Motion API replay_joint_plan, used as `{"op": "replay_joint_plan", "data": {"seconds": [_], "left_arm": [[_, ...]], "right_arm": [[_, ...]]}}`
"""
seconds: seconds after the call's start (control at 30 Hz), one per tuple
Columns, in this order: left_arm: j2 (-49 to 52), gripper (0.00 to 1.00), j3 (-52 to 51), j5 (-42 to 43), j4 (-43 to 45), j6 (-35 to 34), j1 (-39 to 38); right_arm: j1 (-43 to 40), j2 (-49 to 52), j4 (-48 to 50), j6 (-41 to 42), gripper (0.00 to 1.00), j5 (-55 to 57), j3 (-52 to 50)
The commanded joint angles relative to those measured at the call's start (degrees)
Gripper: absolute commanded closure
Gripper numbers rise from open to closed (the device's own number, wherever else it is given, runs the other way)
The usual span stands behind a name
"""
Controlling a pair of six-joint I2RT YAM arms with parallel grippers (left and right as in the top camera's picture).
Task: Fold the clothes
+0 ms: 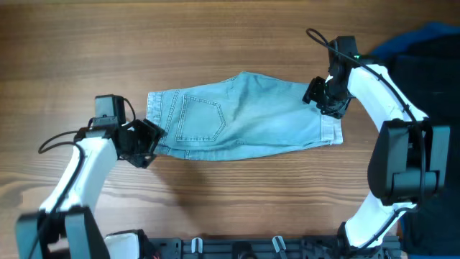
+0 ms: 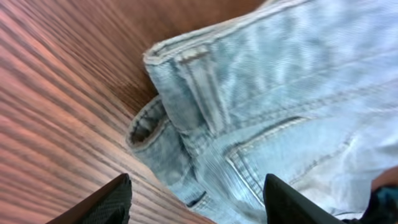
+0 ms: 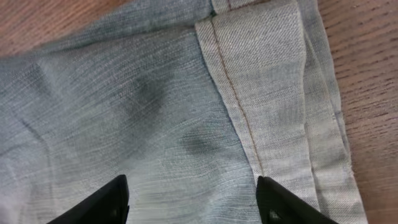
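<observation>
Observer: Garment position?

Recorder: Pale, faded blue denim shorts [image 1: 241,115] lie flat across the middle of the brown wood-grain table [image 1: 108,43], long axis left to right. Waistband [image 1: 154,119] at the left end. Stitched back pocket [image 1: 198,119] face up just right of it. Leg hem [image 1: 332,132] at the right end.

Observer: Left arm?

Recorder: Left black two-finger gripper [image 1: 147,137] sits at the near-left corner of the shorts, by the waistband. Left wrist view: fingertips [image 2: 102,202] well apart, jaws open, nothing clamped. Waistband edge and belt loop [image 2: 202,87] lie just beyond the tips. Fabric is doubled there, with a lower layer bulging out to one side.

Observer: Right arm?

Recorder: Right black two-finger gripper [image 1: 323,97] is over the far-right part of the shorts, near the hem. Right wrist view: fingers spread wide, jaws open, denim filling the gap below them. Cannot tell whether the tips touch the cloth. Turned-up cuff with a line of tan stitching [image 3: 239,112] runs beside bare wood.

Observer: Other items?

Recorder: Heap of black and bright-blue fabric [image 1: 424,50] at the far-right corner, apart from the shorts, partly behind the right arm.
</observation>
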Motion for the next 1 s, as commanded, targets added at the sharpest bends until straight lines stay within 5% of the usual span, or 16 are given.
{"op": "replay_joint_plan", "data": {"seconds": [0.0,0.1,0.13,0.17,0.3,0.5,0.97], "left_arm": [[-8.3,0.34,-0.4,-2.6,-0.3,4.4,-0.2],[-11.4,0.59,-0.4,-2.5,3.5,5.4,-0.8],[-11.4,0.83,-0.4,-2.5,6.2,5.9,-1.9],[-10.7,0.96,-0.4,-2.6,8.7,5.9,-3.0],[-4.4,0.96,1.5,-2.5,19.4,11.8,-8.8],[9.6,0.96,19.5,-13.5,4.9,26.0,-12.9],[27.8,0.96,25.0,-18.6,2.8,28.8,-14.2]], "right_arm": [[-0.2,0.6,-0.6,-2.3,0.53,0.4,0.8],[-0.1,0.6,-0.3,-3.0,0.78,-1.2,0.8],[-0.1,0.6,-0.1,-2.4,0.87,-1.2,0.7],[-0.1,0.6,-0.1,-1.3,0.89,-1.2,0.7],[-0.1,0.6,-0.3,-1.5,0.93,-2.5,0.7],[-0.1,0.6,-1.1,-1.6,0.91,-2.5,0.7],[-0.1,0.6,-1.1,-1.6,0.93,-2.5,0.5]]}}
